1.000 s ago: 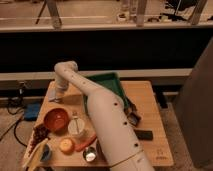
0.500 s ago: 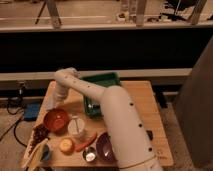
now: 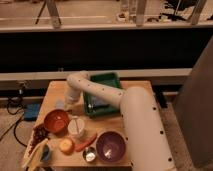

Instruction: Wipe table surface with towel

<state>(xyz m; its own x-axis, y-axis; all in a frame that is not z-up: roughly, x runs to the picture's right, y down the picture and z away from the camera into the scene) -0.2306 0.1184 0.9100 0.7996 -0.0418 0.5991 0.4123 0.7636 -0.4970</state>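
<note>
The wooden table [image 3: 137, 90] holds several dishes and foods. My white arm reaches from the lower right across the table, bends at an elbow [image 3: 77, 80] and points down at the table's left part. My gripper [image 3: 67, 105] is low over the surface there, just behind the orange bowl [image 3: 56, 121]. A pale patch that looks like the towel [image 3: 60, 104] moves along with the gripper. I cannot tell whether the gripper holds it.
A green tray [image 3: 102, 80] stands at the table's back middle, right of the gripper. At the front are a white cup [image 3: 76, 127], a purple bowl [image 3: 110, 146], an orange fruit [image 3: 66, 145], a carrot [image 3: 86, 141], a small can [image 3: 90, 154], a banana [image 3: 35, 155] and dark grapes [image 3: 39, 134].
The elbow has shifted right and the gripper has come forward along the table's left part, closer to the orange bowl. The dishes have not moved.
</note>
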